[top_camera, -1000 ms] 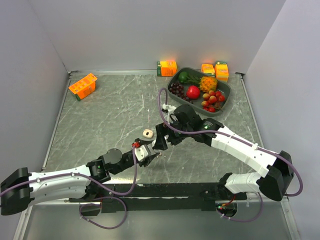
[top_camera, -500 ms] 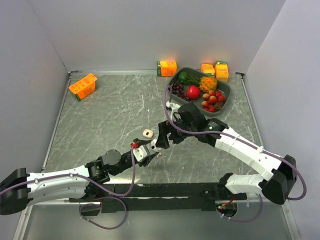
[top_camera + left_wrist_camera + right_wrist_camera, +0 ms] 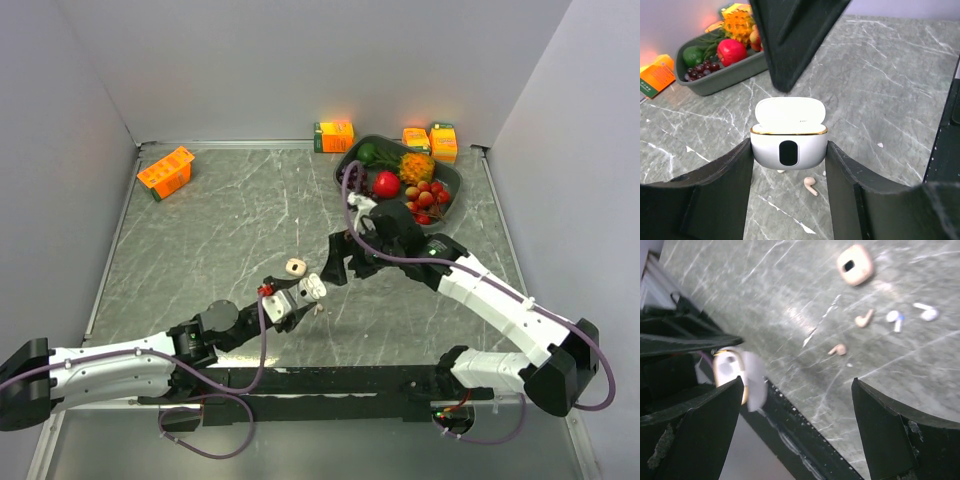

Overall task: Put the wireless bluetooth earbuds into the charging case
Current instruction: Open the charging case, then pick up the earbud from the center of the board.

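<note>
Top view: a white charging case [image 3: 313, 289] with its lid flipped up is clamped in the left gripper [image 3: 298, 303]. The right gripper [image 3: 338, 268] is spread wide and empty just beyond the case.

Left wrist: a tiny short-stemmed beige earbud [image 3: 811, 186] is seen on the table [image 3: 900, 90] near the case.

Right wrist: two white earbuds [image 3: 895, 317] are seen farther from the case.

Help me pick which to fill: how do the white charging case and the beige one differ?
The white charging case is held in the left gripper, lid open; the beige charging case lies free on the table, lid apparently shut. Both are small, rounded, with a dark oval mark.
</note>
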